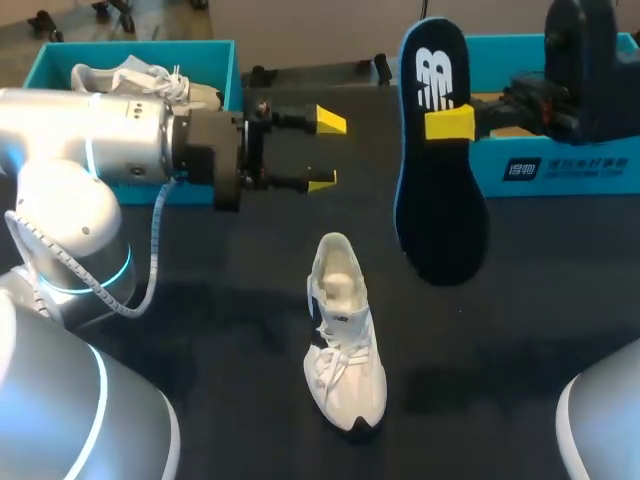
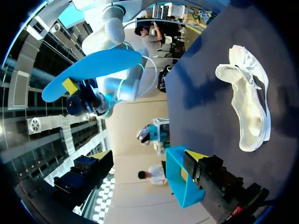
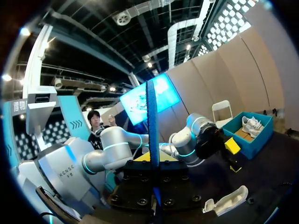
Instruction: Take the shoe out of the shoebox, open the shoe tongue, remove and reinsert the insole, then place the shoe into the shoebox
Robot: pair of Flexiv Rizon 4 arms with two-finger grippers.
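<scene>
**Left box** (image 1: 55, 50): teal, open, at the far left of the table (image 1: 200, 330). It holds a second shoe (image 1: 140, 80), white, laces uppermost.

**Left gripper** (image 1: 325, 150): level above the table, just right of the left box and beyond the shoe. Fingers spread wide, nothing between them.

**Shoe** (image 1: 345, 340): white, standing on its sole mid-table with its toe toward the robot, clear of both boxes and both grippers. In the left wrist view the shoe (image 2: 250, 109) shows a gaping mouth with a pale interior.
- Handling, as judged: light, with a soft upper. It is likely to slide or tip on the cloth if pushed.
- Best hold: the heel collar for steadying, or the tongue to keep the mouth open.

**Insole** (image 1: 440, 160): dark, hanging upright in the air to the right of the shoe and above it, broad end down, touching nothing but the gripper.
- The right gripper (image 1: 450, 122) is closed on its narrow upper part, pinching it face to face.
- The right wrist view shows the insole (image 3: 152, 130) edge-on, rising straight from between the fingers.
- Handling, as judged: thin, light and flexible. It will fold if driven in flat, so the broad end should enter the mouth first, at a slant.

**Right box** (image 1: 560, 165): teal, open, at the far right, behind the right arm. The arm hides part of its inside, but brown cardboard shows there, with no shoe in view.
</scene>
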